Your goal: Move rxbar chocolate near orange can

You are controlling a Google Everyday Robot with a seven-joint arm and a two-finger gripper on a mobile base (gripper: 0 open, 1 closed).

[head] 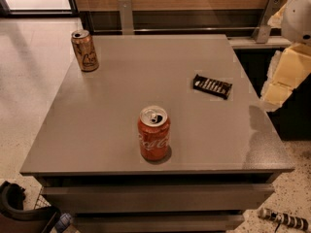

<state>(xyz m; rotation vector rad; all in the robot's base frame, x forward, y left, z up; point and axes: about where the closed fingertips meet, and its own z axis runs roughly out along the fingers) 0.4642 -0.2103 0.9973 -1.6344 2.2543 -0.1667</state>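
Observation:
The rxbar chocolate [212, 86] is a thin, flat black bar with white lettering. It lies flat on the right part of the grey table [121, 86]. The orange can [84, 50] is coppery orange-brown with a pale emblem and stands upright at the table's far left corner, well apart from the bar. My gripper [278, 92] hangs at the right edge of the view, pale yellow below a white arm part. It is above the table's right edge, to the right of the bar and not touching it.
A red Coca-Cola can [154, 133] stands upright at the front middle of the table. A wooden wall with metal brackets [125, 14] runs behind. A dark object [19, 210] and a striped item [284, 218] lie on the speckled floor in front.

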